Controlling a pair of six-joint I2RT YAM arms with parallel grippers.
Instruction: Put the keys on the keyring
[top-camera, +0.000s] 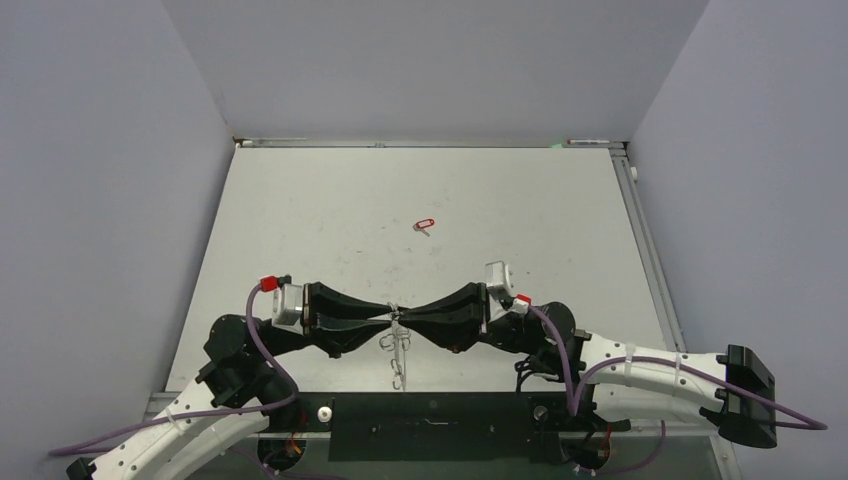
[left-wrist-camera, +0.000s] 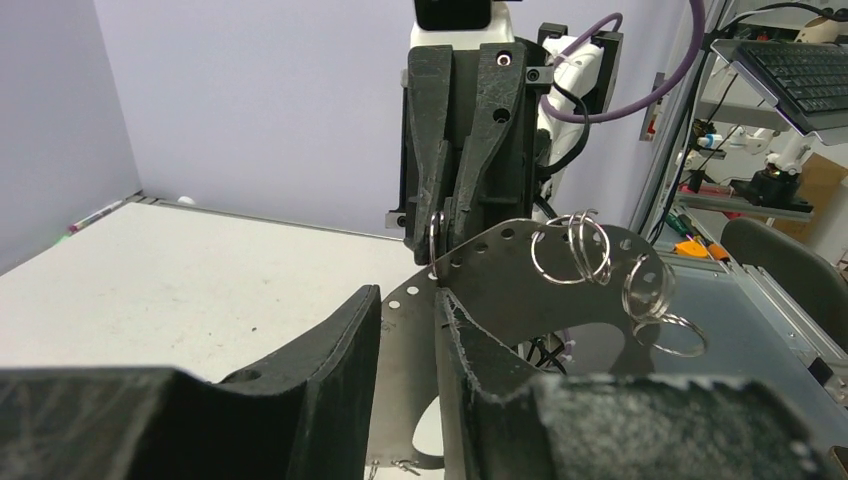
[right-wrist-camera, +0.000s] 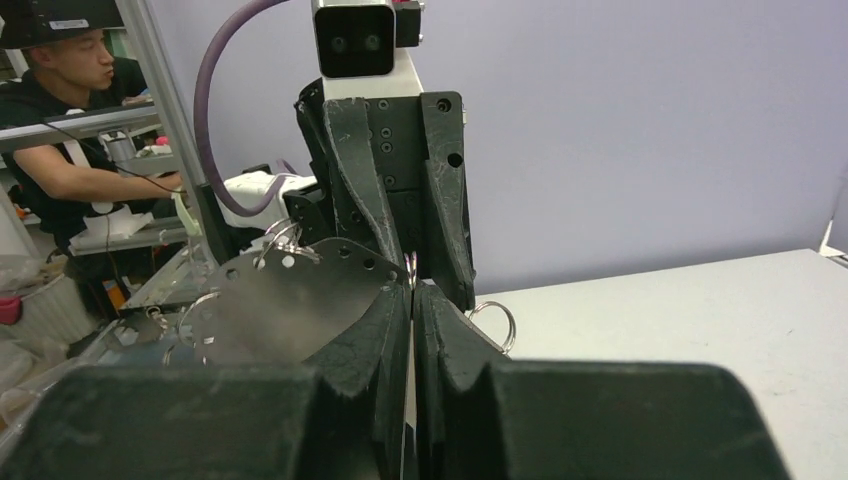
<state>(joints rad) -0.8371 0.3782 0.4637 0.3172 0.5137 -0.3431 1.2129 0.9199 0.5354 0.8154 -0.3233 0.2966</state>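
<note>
The keyring (top-camera: 398, 352), a flat pale hoop with wire loops on its rim, hangs between my two grippers above the table's near middle. My left gripper (top-camera: 391, 318) has its jaws a narrow gap apart with the hoop's band (left-wrist-camera: 520, 280) between them (left-wrist-camera: 410, 302). My right gripper (top-camera: 404, 318) faces it tip to tip, shut (right-wrist-camera: 412, 290) on a wire loop (left-wrist-camera: 436, 236) at the hoop's rim (right-wrist-camera: 290, 300). The key with the red tag (top-camera: 424, 225) lies alone on the table beyond the grippers. The plain dark grey key is out of view.
The white table (top-camera: 300, 230) is walled at the left, back and right, with a metal rail (top-camera: 645, 240) along its right edge. A black bar (top-camera: 430, 425) runs between the arm bases at the near edge.
</note>
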